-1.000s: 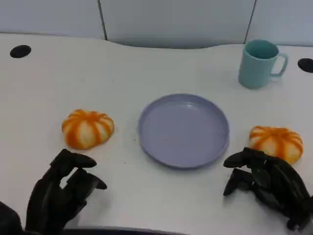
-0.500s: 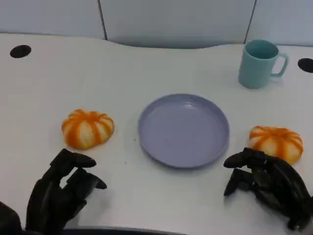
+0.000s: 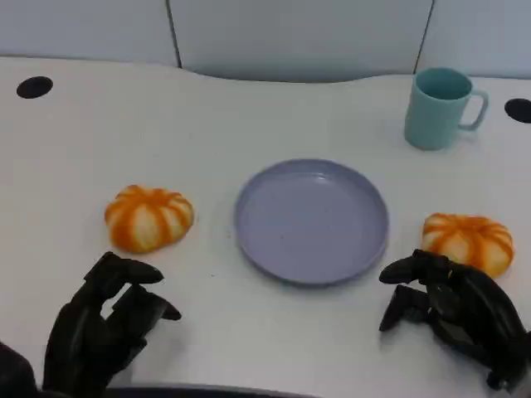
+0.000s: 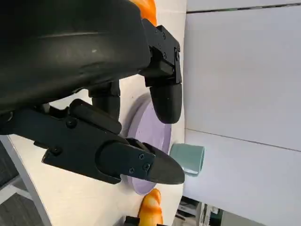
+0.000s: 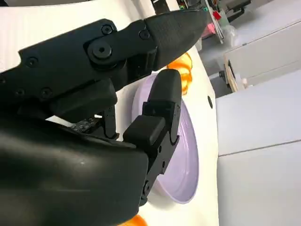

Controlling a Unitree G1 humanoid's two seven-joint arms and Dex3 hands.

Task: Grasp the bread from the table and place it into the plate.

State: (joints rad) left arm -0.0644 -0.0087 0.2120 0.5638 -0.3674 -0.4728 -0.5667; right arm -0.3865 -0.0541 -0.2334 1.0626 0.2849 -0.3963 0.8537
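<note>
Two orange-and-cream striped bread buns lie on the white table. One bun [image 3: 149, 217] sits left of the lavender plate [image 3: 312, 221]; the other bun [image 3: 469, 241] sits to its right. The plate holds nothing. My left hand [image 3: 104, 327] hovers near the front edge, just below the left bun, fingers apart and holding nothing. My right hand [image 3: 456, 311] sits below the right bun, its fingers close to the bun's near side, holding nothing. The left wrist view shows the plate [image 4: 157, 136] and a bun [image 4: 151, 209] past my fingers. The right wrist view shows the plate [image 5: 181, 165] and a bun [image 5: 182, 70].
A teal mug [image 3: 440, 108] stands at the back right, its handle turned right. Two dark round holes mark the tabletop, one at the far left [image 3: 34, 86] and one at the far right [image 3: 518, 109]. A grey wall panel runs behind the table.
</note>
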